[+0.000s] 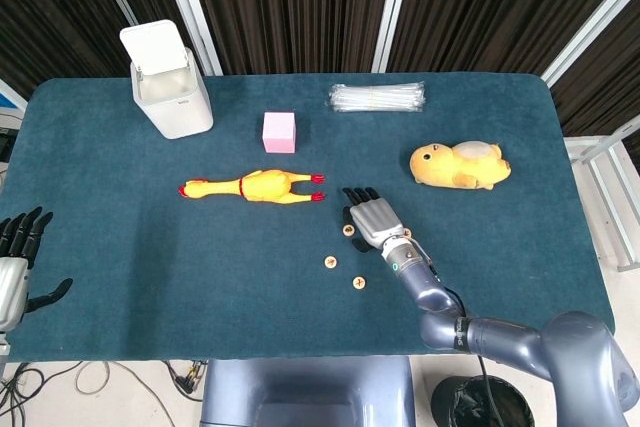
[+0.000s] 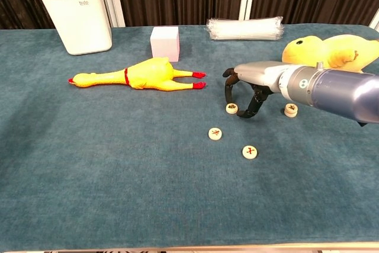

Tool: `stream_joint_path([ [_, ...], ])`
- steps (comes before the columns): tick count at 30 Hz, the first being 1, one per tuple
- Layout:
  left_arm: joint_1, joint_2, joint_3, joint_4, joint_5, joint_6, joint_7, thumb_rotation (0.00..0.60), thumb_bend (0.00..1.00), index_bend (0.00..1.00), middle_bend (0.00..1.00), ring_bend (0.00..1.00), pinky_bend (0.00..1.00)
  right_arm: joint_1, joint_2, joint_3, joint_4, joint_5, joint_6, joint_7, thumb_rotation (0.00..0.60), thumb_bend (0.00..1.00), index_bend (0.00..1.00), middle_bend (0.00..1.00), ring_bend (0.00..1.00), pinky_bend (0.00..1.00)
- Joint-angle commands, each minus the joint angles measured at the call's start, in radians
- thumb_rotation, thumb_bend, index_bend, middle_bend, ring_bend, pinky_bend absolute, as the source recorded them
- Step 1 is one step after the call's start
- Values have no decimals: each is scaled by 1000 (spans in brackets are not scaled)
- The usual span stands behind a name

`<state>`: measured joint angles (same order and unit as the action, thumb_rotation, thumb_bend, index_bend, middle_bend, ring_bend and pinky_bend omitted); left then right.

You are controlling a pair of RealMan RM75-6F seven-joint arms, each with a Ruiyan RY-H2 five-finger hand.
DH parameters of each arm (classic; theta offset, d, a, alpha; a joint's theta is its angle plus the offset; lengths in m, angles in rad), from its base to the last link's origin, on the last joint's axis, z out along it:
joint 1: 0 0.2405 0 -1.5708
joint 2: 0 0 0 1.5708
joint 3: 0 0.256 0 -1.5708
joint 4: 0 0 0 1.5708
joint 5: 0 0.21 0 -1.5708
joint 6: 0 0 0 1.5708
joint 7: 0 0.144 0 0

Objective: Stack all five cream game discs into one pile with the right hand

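The right arm reaches forward from the near right edge, forearm stretched low over the surface. Its right hand (image 2: 241, 90) is palm down, dark fingers (image 2: 227, 93) arched downward with tips spread apart, holding nothing. The left hand (image 1: 17, 255) sits at the far left edge, fingers pointing up and apart, thumb out to the side, empty.

five cream discs show, flat: one (image 2: 232, 108) under curled fingers, two stacked right of it, two (image 2: 215, 133) (image 2: 250, 152) nearer, apart.
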<state>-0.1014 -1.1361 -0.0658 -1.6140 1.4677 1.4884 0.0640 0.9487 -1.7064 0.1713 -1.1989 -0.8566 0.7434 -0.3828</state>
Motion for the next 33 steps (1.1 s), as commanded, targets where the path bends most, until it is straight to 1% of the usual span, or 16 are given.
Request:
stream_joint_path([
  [1, 0, 0, 0, 0, 1, 1, 0, 600, 169, 44, 0, 0, 60, 0, -5, 0, 7, -1, -3, 3, 600, 410, 435, 0, 0, 86],
  [14, 0, 0, 1, 0, 1, 0, 1, 600, 170, 44, 0, 0, 60, 2, -23, 6, 37, -5, -17, 14, 600, 410, 479, 0, 0, 86],
  [23, -1, 0, 1, 0, -1, -1, 3, 600, 169, 44, 0, 0, 60, 2, -28, 8, 44, -9, -22, 18, 600, 409, 484, 0, 0, 86],
  [28, 0, 0, 0, 0, -2, -1, 2, 600, 170, 44, 0, 0, 60, 3, -29, 10, 45, -10, -24, 19, 600, 410, 530, 0, 0, 86],
  [33, 0, 0, -1, 0, -4, 0, 1, 600, 169, 44, 0, 0, 60, 3, -27, 10, 44, -5, -30, 16, 600, 409, 537, 0, 0, 86],
])
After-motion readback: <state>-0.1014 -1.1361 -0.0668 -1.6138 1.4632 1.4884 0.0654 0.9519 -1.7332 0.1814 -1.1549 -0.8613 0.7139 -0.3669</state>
